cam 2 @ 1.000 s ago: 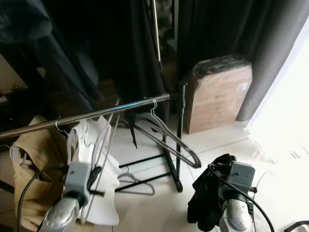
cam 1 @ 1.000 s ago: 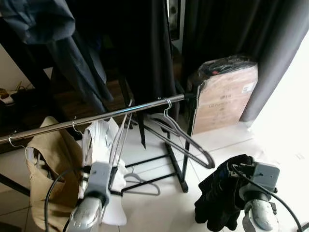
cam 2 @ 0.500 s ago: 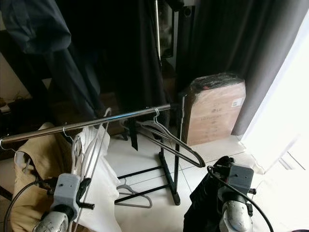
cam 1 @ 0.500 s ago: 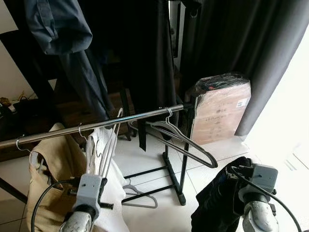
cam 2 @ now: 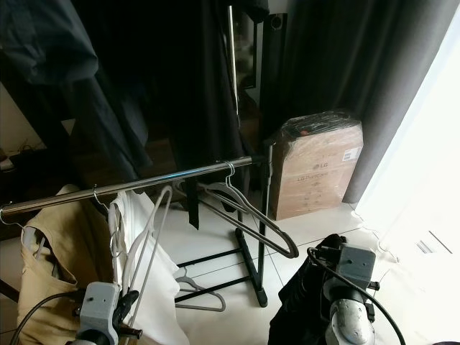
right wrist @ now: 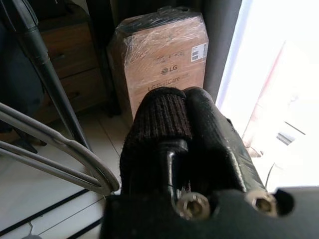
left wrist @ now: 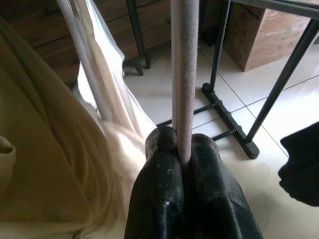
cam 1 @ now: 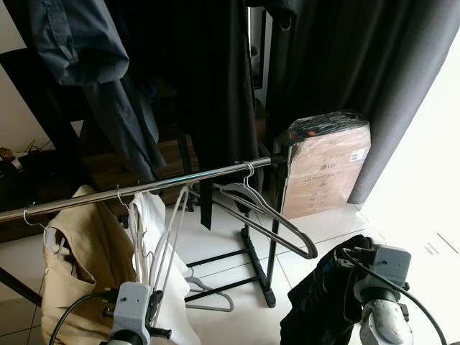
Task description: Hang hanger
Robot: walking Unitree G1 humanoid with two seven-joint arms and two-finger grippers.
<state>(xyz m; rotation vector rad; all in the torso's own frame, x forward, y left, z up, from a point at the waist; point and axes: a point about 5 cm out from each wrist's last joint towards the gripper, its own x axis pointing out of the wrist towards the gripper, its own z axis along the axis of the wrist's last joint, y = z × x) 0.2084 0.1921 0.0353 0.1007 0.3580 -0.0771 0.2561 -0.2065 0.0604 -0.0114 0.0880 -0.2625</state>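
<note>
One pale grey hanger, thin-barred, clamped by left gripper.

Bright daylight comes in from the right side — it washes the floor tiles white; the dark curtains stay deep in shadow; the head views look sharp — no blur.

Chrome rail, grey hanger, tan garment, white shirt, brown box, dark curtain.
</note>
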